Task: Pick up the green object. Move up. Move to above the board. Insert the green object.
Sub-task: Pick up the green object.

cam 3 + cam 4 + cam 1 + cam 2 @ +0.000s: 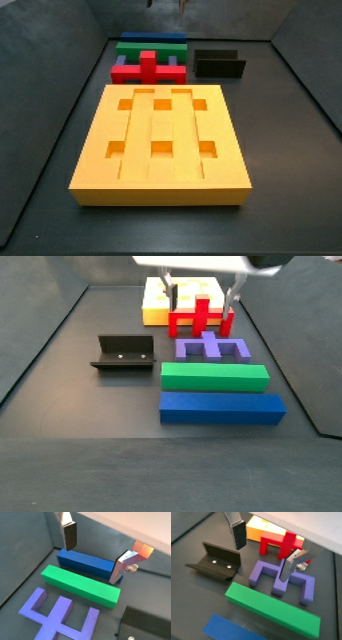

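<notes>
My gripper (261, 551), jaws apart and empty, hovered above the long green rectangular bar (272, 610), at 12 o'clock.

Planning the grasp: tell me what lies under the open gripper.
In a wrist view the gripper hangs over the blue bar; the green object lies beside it. Nothing held; the floor beneath stays covered.

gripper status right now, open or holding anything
gripper: open, holding nothing, hanging above the pieces with the green object on the floor below, untouched.
</notes>
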